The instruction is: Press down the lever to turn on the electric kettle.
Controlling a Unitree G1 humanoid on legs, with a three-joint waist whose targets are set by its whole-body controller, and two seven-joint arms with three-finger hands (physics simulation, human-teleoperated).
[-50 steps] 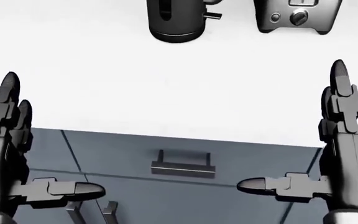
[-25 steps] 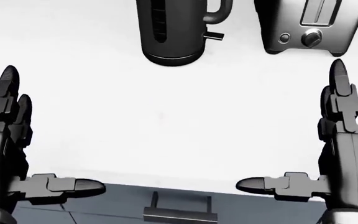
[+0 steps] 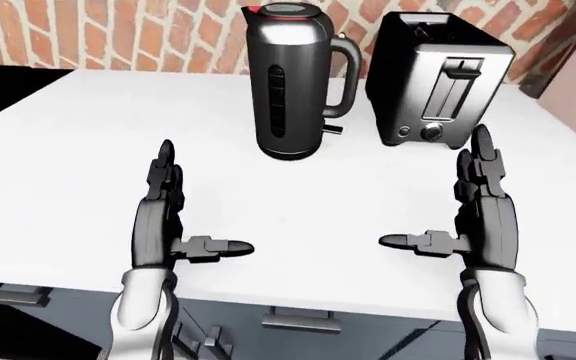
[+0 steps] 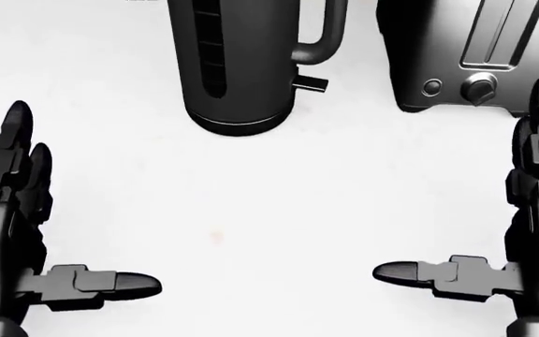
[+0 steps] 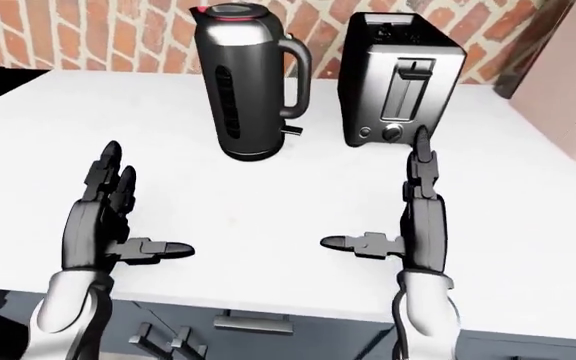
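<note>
Closer now: camera has advanced toward kettle (image 3: pixel 290 82). Lever (image 3: pixel 333 128) juts rightward at its base, nearer right hand (image 3: pixel 483 217); left hand (image 3: pixel 163 217) likewise splayed, empty.

The head view looks nearly straight down and close in, cropping the kettle (image 4: pixel 242 67) and toaster (image 4: pixel 466 56) at 12 o'clock. The two eye views sit higher, tilted forward toward the brick wall (image 3: pixel 118 34), showing much of the white counter (image 3: pixel 68 150). All three share both appliances and both hands.
</note>
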